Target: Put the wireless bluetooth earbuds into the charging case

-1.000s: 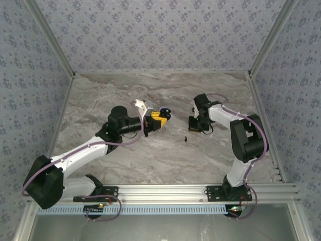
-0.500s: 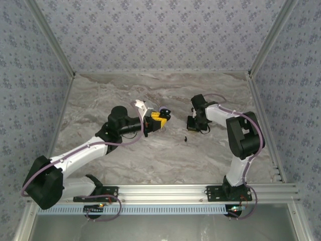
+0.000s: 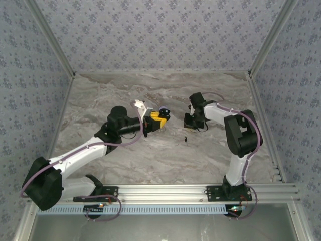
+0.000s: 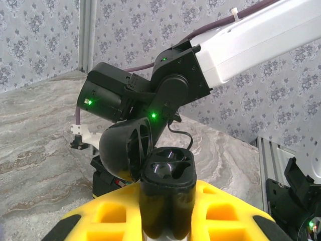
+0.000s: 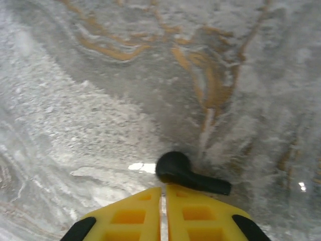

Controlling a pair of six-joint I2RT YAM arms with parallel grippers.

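The left pincer clamps the open case upright, ready for loading, while the right pincer, narrow and empty, hovers just beside a black earbud on the worktop.

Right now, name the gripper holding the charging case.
The left gripper, shut on the open black charging case; the right gripper sits beside a black earbud.
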